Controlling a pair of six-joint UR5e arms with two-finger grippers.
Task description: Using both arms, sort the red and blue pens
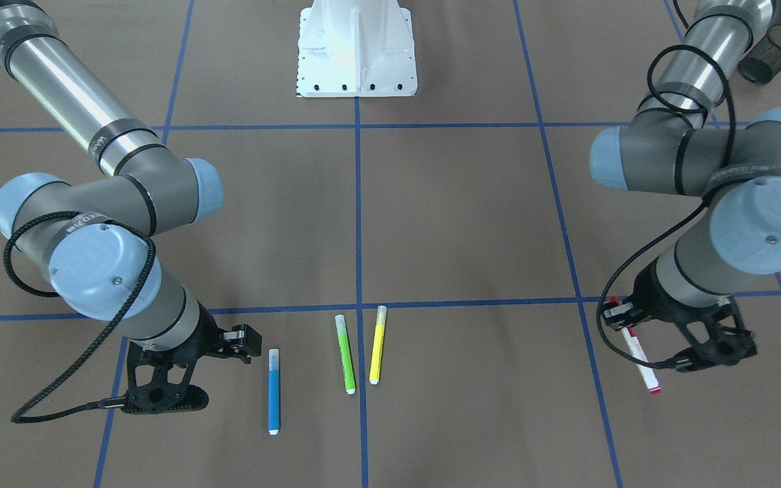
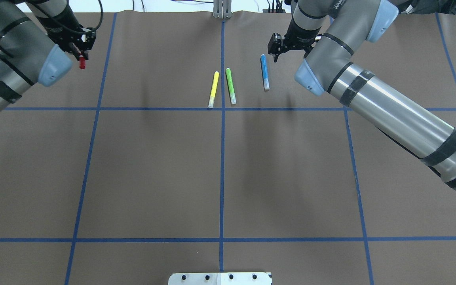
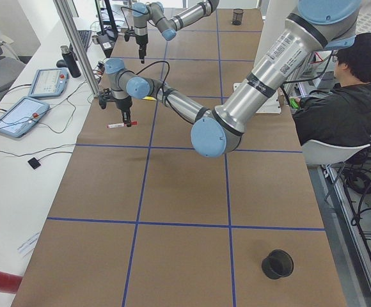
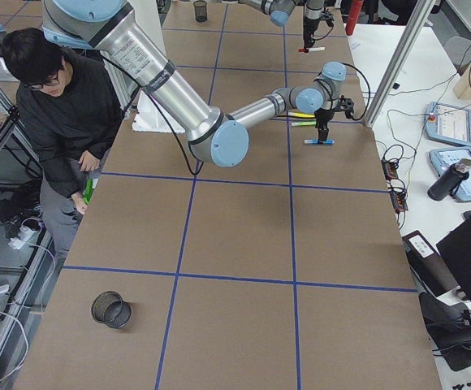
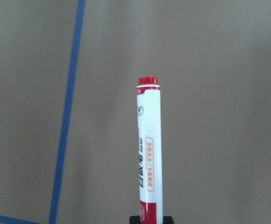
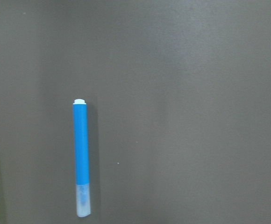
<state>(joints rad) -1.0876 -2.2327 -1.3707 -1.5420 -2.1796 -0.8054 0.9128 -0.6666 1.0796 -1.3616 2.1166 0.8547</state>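
The red pen (image 1: 636, 354), a white barrel with red ends, is held by its cap end in my left gripper (image 1: 617, 316), which is shut on it at the table's far left. In the left wrist view the red pen (image 5: 148, 149) runs up from the bottom edge, well above the brown table. The blue pen (image 1: 274, 392) lies flat on the table. My right gripper (image 1: 247, 342) hovers just beside its end, open and holding nothing. In the right wrist view the blue pen (image 6: 81, 158) lies left of centre and no fingers show.
A green marker (image 1: 346, 354) and a yellow marker (image 1: 377, 344) lie side by side near the centre line, next to the blue pen. A black mesh cup (image 1: 773, 53) stands behind the left arm, another (image 4: 111, 309) at the right end. A seated person (image 3: 345, 109) is behind the robot base (image 1: 356, 51).
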